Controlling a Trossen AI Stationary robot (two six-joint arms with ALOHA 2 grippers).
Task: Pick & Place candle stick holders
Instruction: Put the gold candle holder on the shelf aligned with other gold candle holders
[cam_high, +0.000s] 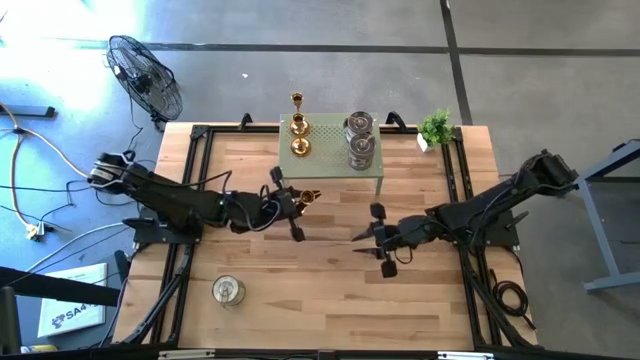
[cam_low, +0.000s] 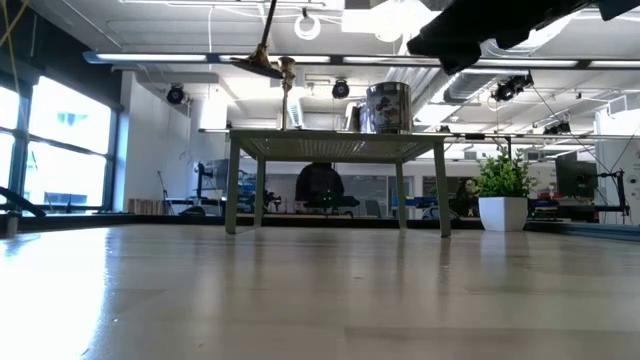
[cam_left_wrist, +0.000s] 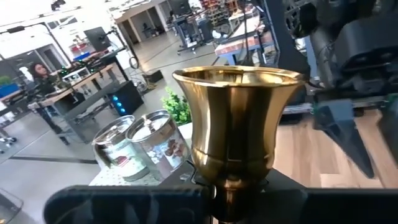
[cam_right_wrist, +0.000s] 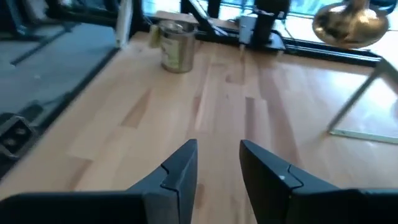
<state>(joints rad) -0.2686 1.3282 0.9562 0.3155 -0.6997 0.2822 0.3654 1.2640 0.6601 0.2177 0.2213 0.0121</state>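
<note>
My left gripper (cam_high: 298, 203) is shut on a shiny gold candle stick holder (cam_high: 309, 196), held above the table in front of the small green stand (cam_high: 335, 172). Its cup fills the left wrist view (cam_left_wrist: 239, 118). Two more gold holders (cam_high: 299, 125) (cam_high: 300, 147) and two silver-grey jar holders (cam_high: 358, 125) (cam_high: 362, 151) stand on the stand's top. A third silver jar (cam_high: 228, 290) stands on the table near the left front, and also shows in the right wrist view (cam_right_wrist: 177, 45). My right gripper (cam_high: 366, 240) is open and empty (cam_right_wrist: 217, 168), right of the held holder. My left gripper pinches the gold holder's stem just under the cup (cam_left_wrist: 231, 185) between its two fingers. The fingers come roughly level from the table's left and lie across the stem. The holder is lifted clear of the table, cup end up.
A small green potted plant (cam_high: 436, 127) stands near the table's far right corner. The stand's legs (cam_low: 232, 185) rest on the wooden table. Black rails (cam_high: 195, 190) run along the table's left and right sides. There is bare wood between the front jar and my right gripper.
</note>
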